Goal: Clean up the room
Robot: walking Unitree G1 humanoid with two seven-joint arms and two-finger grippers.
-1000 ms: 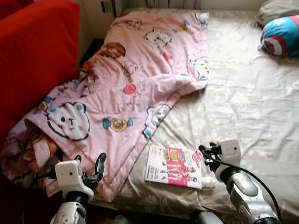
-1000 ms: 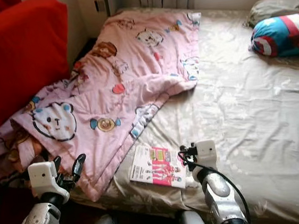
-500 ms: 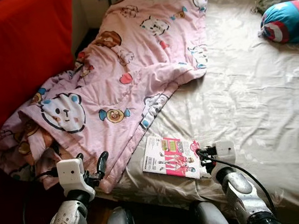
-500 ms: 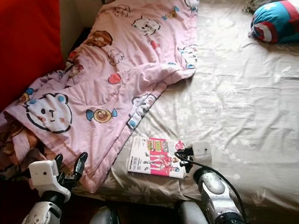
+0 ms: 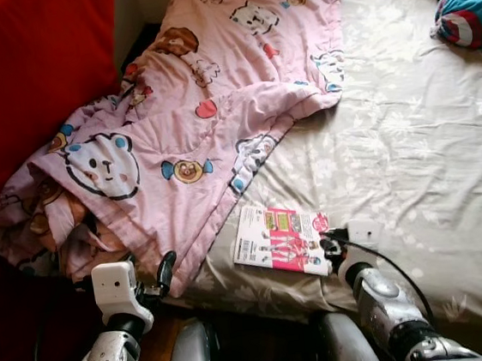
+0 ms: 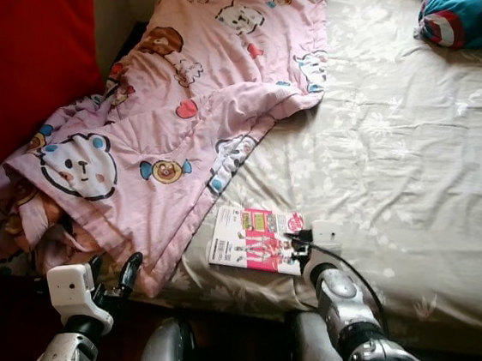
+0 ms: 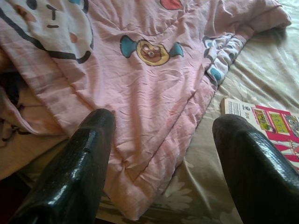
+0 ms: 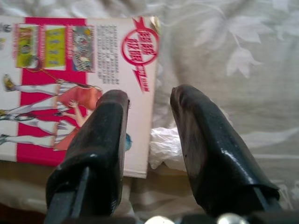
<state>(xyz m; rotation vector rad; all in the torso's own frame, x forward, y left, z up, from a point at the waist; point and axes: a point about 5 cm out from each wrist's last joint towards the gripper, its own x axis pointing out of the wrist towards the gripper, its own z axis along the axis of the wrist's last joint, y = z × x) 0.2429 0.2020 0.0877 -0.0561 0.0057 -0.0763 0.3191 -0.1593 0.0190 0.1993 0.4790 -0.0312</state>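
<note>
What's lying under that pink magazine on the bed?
The magazine rests flat on the beige bedsheet. A crumpled white scrap lies at its corner, by the right gripper. Anything beneath it is hidden.

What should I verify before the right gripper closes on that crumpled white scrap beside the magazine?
1. Right gripper fingers apart: ok.
2. White scrap lies between the fingers: ok.
3. Magazine edge out of the grip: not ok; one finger overlaps its corner.
4. Bedsheet clear of the pinch: cannot tell; the scrap rests directly on it.
5. Left gripper out of the way: ok; open, over the pink blanket hem.
</note>
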